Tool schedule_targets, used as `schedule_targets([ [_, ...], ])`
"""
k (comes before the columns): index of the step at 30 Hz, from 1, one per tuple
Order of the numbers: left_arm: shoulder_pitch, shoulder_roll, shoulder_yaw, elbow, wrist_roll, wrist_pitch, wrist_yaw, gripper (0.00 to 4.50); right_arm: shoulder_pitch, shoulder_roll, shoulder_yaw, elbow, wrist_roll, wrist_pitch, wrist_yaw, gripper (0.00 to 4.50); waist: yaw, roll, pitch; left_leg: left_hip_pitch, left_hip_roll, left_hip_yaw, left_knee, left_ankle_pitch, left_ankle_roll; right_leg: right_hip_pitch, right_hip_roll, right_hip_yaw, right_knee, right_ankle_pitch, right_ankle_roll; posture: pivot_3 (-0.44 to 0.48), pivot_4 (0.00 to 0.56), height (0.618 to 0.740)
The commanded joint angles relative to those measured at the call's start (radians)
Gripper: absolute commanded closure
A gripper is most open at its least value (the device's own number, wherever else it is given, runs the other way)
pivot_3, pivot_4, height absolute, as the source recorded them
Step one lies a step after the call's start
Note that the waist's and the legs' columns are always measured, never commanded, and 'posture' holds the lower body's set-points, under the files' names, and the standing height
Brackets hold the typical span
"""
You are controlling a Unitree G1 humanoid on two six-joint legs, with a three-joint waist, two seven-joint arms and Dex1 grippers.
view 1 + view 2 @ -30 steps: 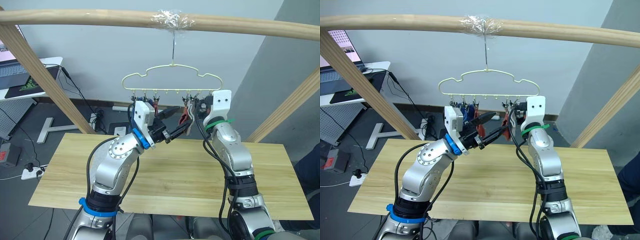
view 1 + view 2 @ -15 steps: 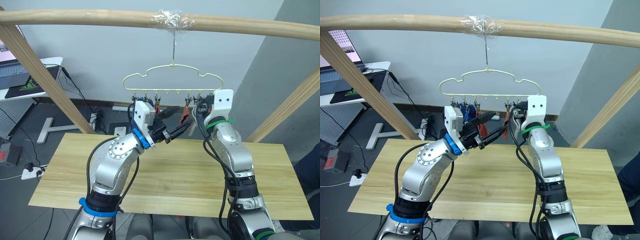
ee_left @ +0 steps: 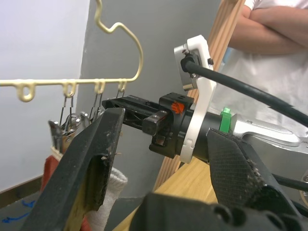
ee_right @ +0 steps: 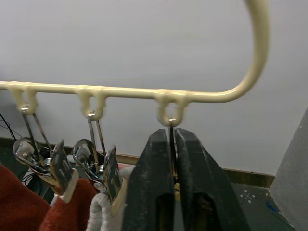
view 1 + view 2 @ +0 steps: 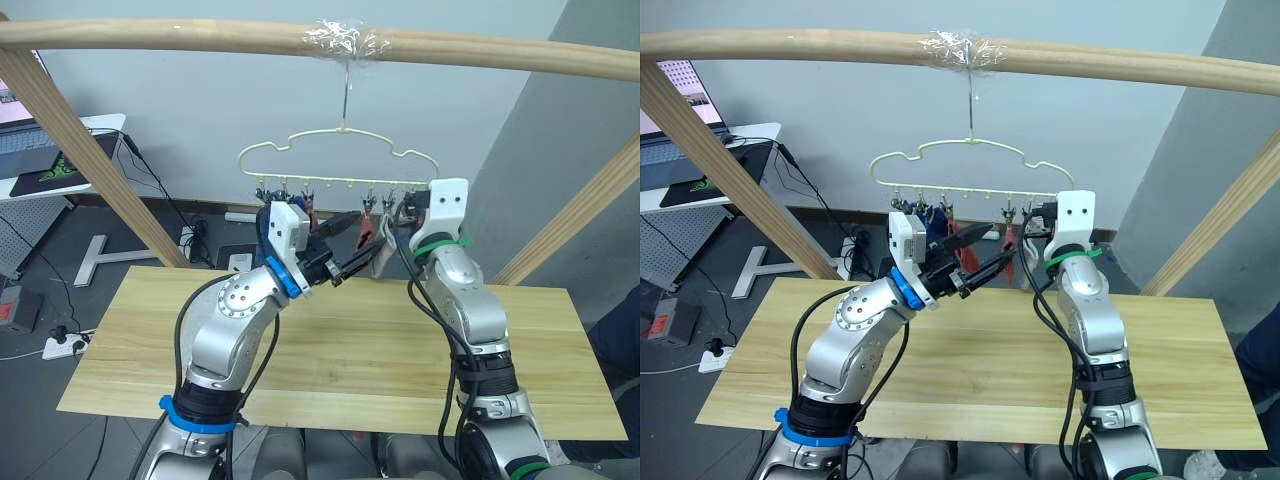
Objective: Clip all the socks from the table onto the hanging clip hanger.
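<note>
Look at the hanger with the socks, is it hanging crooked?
Yes. The clip hanger tilts, its left end higher than its right. The right gripper is pinched shut on the end clip, which may be tugging that side down. The left gripper is open beside it.

Clip hanger [image 5: 340, 155] swung toward robot's left, tilted.

long pale wood plank table [image 5: 340, 345], visible grain, light yellow
</note>
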Motion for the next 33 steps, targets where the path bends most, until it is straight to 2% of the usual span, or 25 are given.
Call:
schedule_targets([
  [1, 0.006, 0.005, 0.024, -0.024, 0.016, -0.02, 0.029, 1.36, -0.01, -0.028, -0.028, -0.035, 0.009, 0.001, 0.02, 4.49, 0.0, 0.0, 0.0, 0.0, 0.0, 0.0, 0.0, 0.0, 0.0, 0.0, 0.0, 0.0, 0.0, 0.0, 0.0, 0.158, 0.145, 0.74],
  [6, 0.077, 0.083, 0.099, 0.142, 0.131, -0.054, 0.126, 1.36, -0.03, -0.089, -0.046, -0.046, 0.081, 0.095, 0.119, 4.49, -0.003, 0.001, 0.0, 0.002, 0.0, 0.0, 0.0, 0.0, 0.0, 0.001, 0.0, 0.001, 0.001, 0.0, 0.0, 0.145, 0.152, 0.74],
  [9, 0.122, 0.178, 0.162, 0.347, 0.242, -0.132, 0.213, 1.36, -0.041, -0.123, -0.062, -0.082, 0.135, 0.18, 0.169, 4.49, -0.003, 0.001, 0.0, 0.002, 0.001, 0.0, 0.0, 0.0, 0.0, 0.0, 0.001, 0.0, 0.001, 0.0, 0.0, 0.127, 0.158, 0.74],
  [12, 0.132, 0.249, 0.222, 0.58, 0.269, -0.182, 0.249, 0.85, -0.052, -0.154, -0.078, -0.126, 0.173, 0.26, 0.195, 4.5, -0.002, 0.001, 0.0, 0.002, 0.0, 0.0, 0.0, 0.0, 0.0, 0.0, 0.0, 0.0, 0.0, 0.0, 0.0, 0.12, 0.163, 0.74],
  [13, 0.124, 0.261, 0.228, 0.643, 0.277, -0.193, 0.254, 0.52, -0.055, -0.161, -0.083, -0.137, 0.183, 0.283, 0.199, 4.5, -0.002, 0.001, 0.0, 0.002, 0.0, 0.0, 0.0, 0.0, 0.0, 0.0, 0.0, 0.0, 0.0, 0.0, 0.0, 0.118, 0.166, 0.74],
  [15, 0.096, 0.272, 0.23, 0.745, 0.296, -0.221, 0.263, 0.01, -0.059, -0.176, -0.087, -0.153, 0.194, 0.314, 0.204, 4.5, 0.003, 0.001, 0.0, 0.001, 0.0, 0.0, 0.0, 0.0, 0.0, 0.0, 0.0, 0.0, -0.001, 0.0, 0.0, 0.116, 0.168, 0.74],
  [21, 0.021, 0.287, 0.226, 0.989, 0.337, -0.286, 0.269, 0.01, -0.053, -0.193, -0.099, -0.184, 0.204, 0.371, 0.19, 4.5, 0.002, 0.0, 0.0, 0.0, 0.0, 0.0, 0.0, 0.0, 0.0, 0.0, 0.0, -0.001, 0.0, 0.0, 0.0, 0.108, 0.171, 0.74],
  [26, -0.024, 0.261, 0.244, 1.105, 0.296, -0.202, 0.21, 0.01, -0.039, -0.189, -0.104, -0.216, 0.21, 0.406, 0.176, 4.5, -0.002, 0.0, 0.0, 0.0, 0.0, 0.0, -0.001, 0.0, 0.0, 0.0, 0.0, -0.001, 0.0, 0.0, 0.0, 0.104, 0.175, 0.74],
  [29, -0.023, 0.257, 0.249, 1.129, 0.29, -0.15, 0.214, 0.59, -0.041, -0.189, -0.106, -0.221, 0.208, 0.413, 0.177, 4.5, -0.002, 0.001, 0.0, 0.001, 0.0, 0.0, -0.001, 0.0, 0.0, 0.0, 0.0, -0.001, 0.0, 0.0, 0.0, 0.104, 0.175, 0.74],
  [30, -0.016, 0.251, 0.249, 1.12, 0.281, -0.138, 0.2, 1.04, -0.044, -0.191, -0.108, -0.22, 0.208, 0.415, 0.178, 4.5, -0.003, 0.001, 0.0, 0.001, 0.0, 0.0, -0.001, 0.0, 0.0, 0.0, 0.0, -0.001, 0.0, 0.0, 0.0, 0.104, 0.175, 0.74],
  [31, -0.007, 0.24, 0.256, 1.102, 0.264, -0.13, 0.193, 1.17, -0.047, -0.192, -0.111, -0.219, 0.208, 0.416, 0.18, 4.5, -0.003, 0.001, -0.001, 0.001, 0.0, 0.0, -0.001, 0.0, 0.0, 0.0, 0.0, -0.001, 0.0, 0.0, 0.0, 0.096, 0.174, 0.74],
  [33, 0.003, 0.225, 0.266, 1.071, 0.245, -0.115, 0.184, 1.83, -0.052, -0.196, -0.116, -0.217, 0.21, 0.417, 0.182, 4.5, -0.005, 0.002, -0.001, 0.001, 0.0, 0.001, -0.001, 0.0, 0.0, 0.0, 0.0, 0.0, 0.0, 0.0, 0.0, 0.096, 0.174, 0.74],
])
